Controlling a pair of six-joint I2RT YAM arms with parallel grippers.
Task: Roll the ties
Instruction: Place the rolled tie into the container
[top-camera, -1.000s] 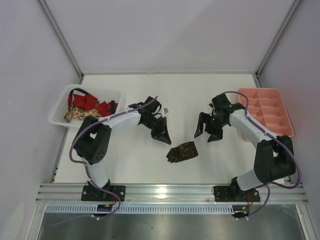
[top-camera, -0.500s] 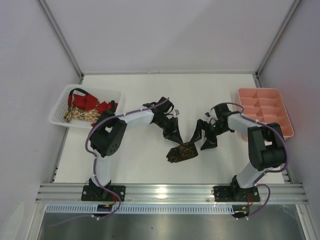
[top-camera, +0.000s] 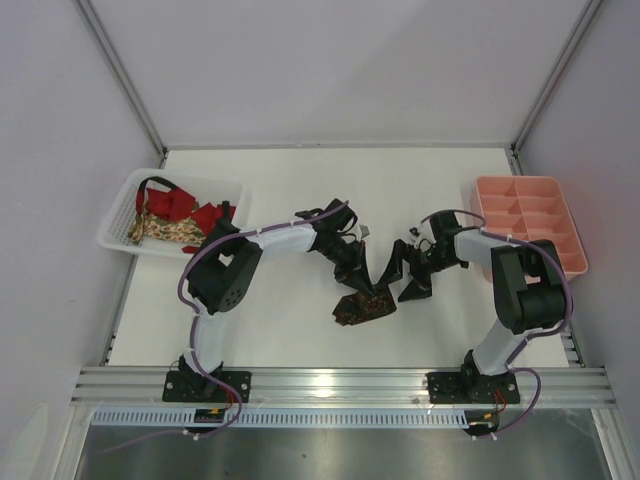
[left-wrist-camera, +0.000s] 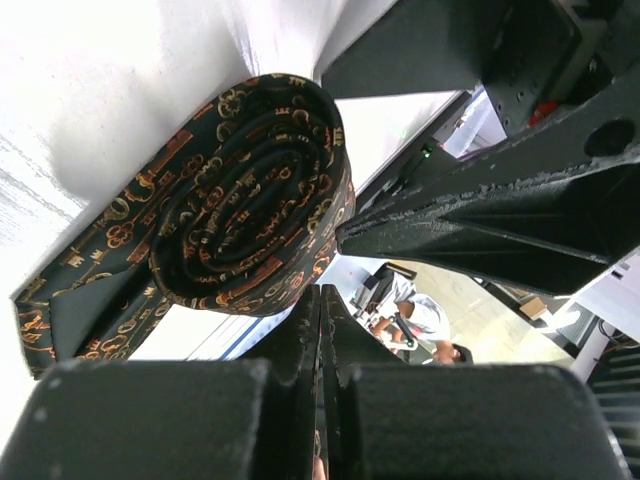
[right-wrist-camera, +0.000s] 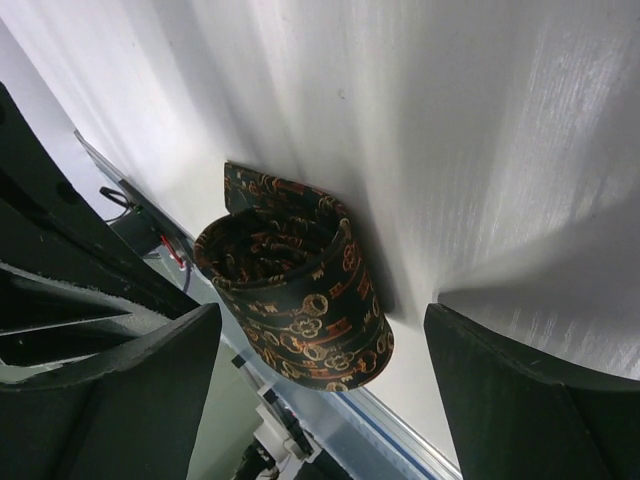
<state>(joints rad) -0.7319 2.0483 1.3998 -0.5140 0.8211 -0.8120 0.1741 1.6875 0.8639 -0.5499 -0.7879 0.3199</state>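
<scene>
A dark brown tie with a gold pattern lies rolled up on the white table, a short tail sticking out at its left. In the left wrist view the roll shows its spiral end, and my left gripper is shut and empty with its tips right against the roll's rim. From above, the left gripper sits at the roll's far edge. My right gripper stands open just right of it. In the right wrist view the roll stands ahead between the spread fingers, not touched.
A white basket at the far left holds a red tie and a beige floral tie. A pink compartment tray stands at the right edge, behind the right arm.
Both arms have closed in on the rolled tie: the left gripper moved right and nearer to its edge, and the right gripper moved left while opening wider. The roll has stayed put.
</scene>
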